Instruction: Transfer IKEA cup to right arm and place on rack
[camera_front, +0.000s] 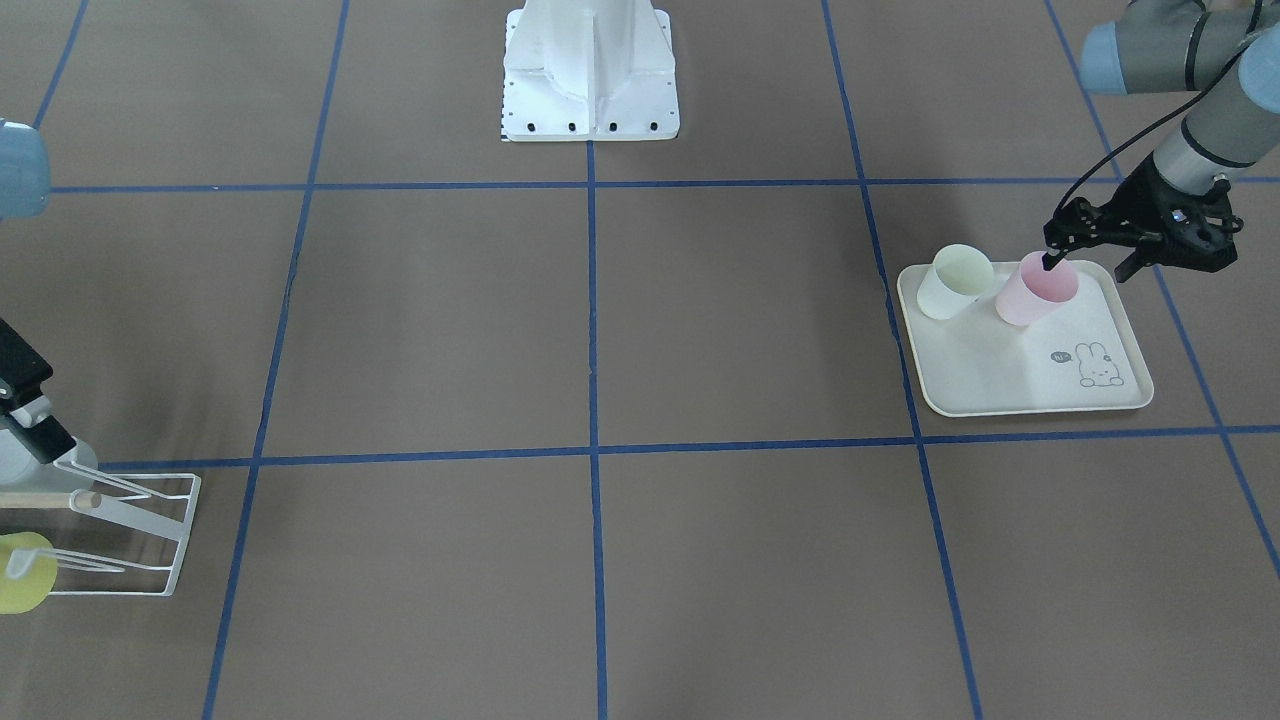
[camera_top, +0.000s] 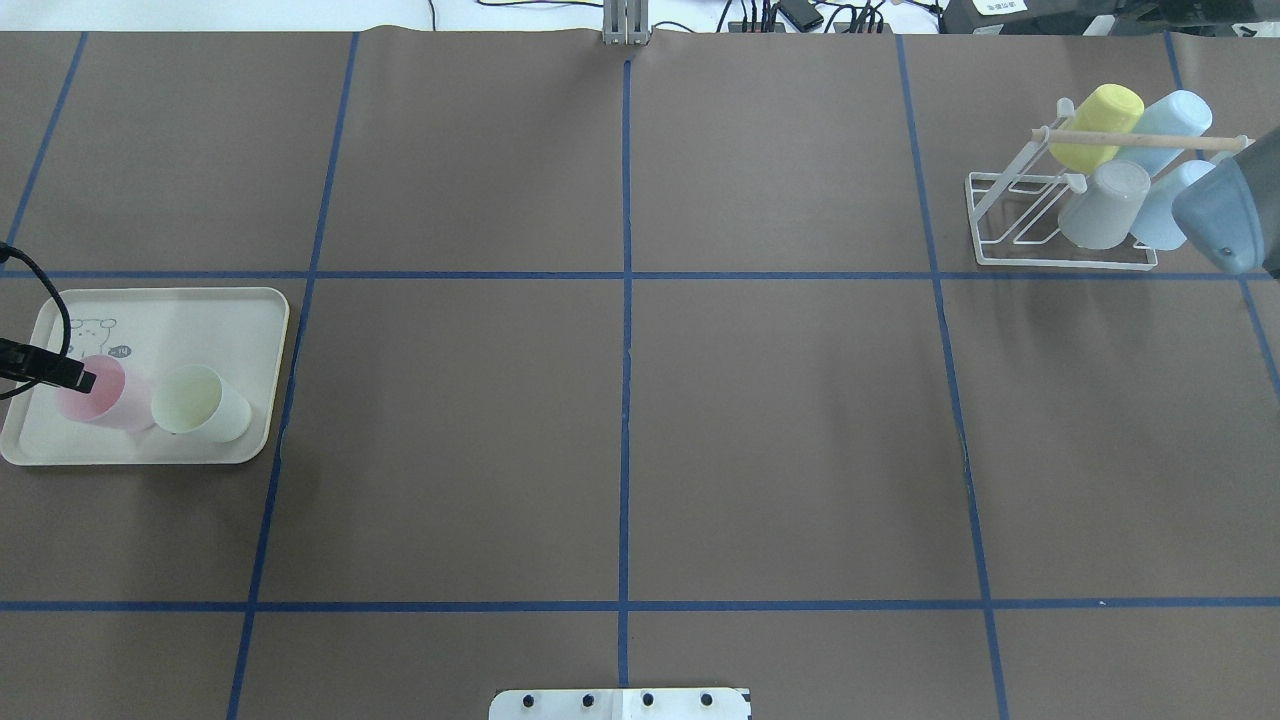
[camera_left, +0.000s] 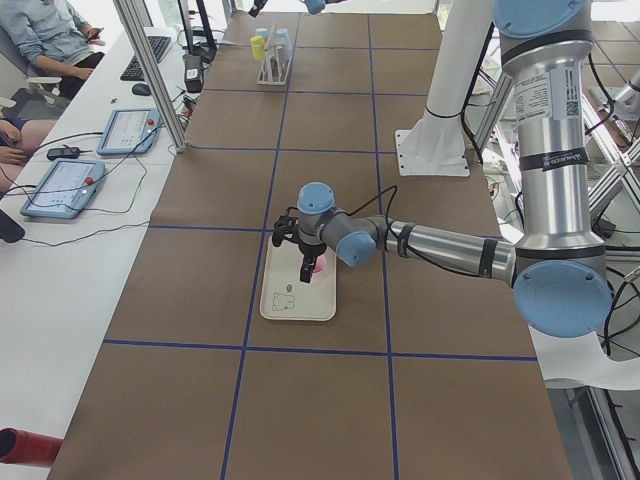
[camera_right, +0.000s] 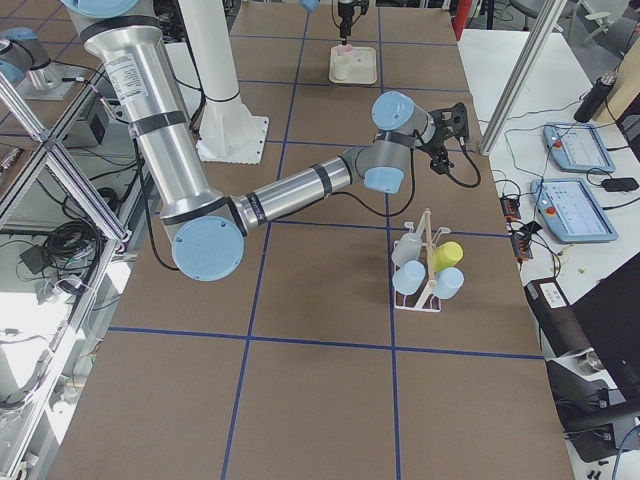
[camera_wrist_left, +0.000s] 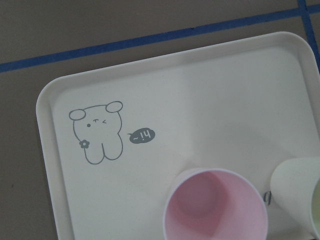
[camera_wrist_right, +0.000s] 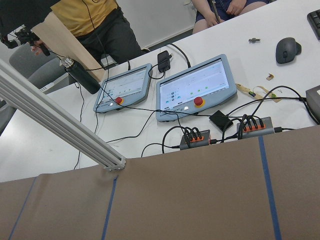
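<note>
The left gripper (camera_front: 1088, 267) hangs over the far side of the cream tray (camera_front: 1020, 385) with its jaws spread wide. One finger (camera_front: 1050, 262) is at the rim of the pink cup (camera_front: 1035, 292) and the other is outside the cup, above the tray's edge, so the cup wall sits between them and is not pinched. The pink cup stands upright, mouth up, on the tray. A pale green cup (camera_front: 955, 282) stands upright just beside it, on the side nearer the table's middle. In the left wrist view the pink cup's open mouth fills the bottom edge, and a printed rabbit (camera_wrist_left: 97, 132) with a small speech bubble lies on the bare tray floor beyond it. The white wire rack (camera_top: 1000, 215) stands well apart, at the opposite end of the brown, blue-taped table (camera_top: 640, 420). Under its pale wooden rod (camera_top: 1140, 140) it carries a yellow cup (camera_top: 1095, 125), a grey cup (camera_top: 1105, 205) and two light-blue cups (camera_top: 1170, 120), all tilted on the prongs. The right arm (camera_right: 300, 185) reaches out near the rack, its right gripper (camera_right: 458, 115) raised toward the operators' desk. That gripper is spread wide. The right wrist view shows the brown table's edge and the desk with two teach pendants (camera_wrist_right: 192, 90), cables and seated people.
</note>
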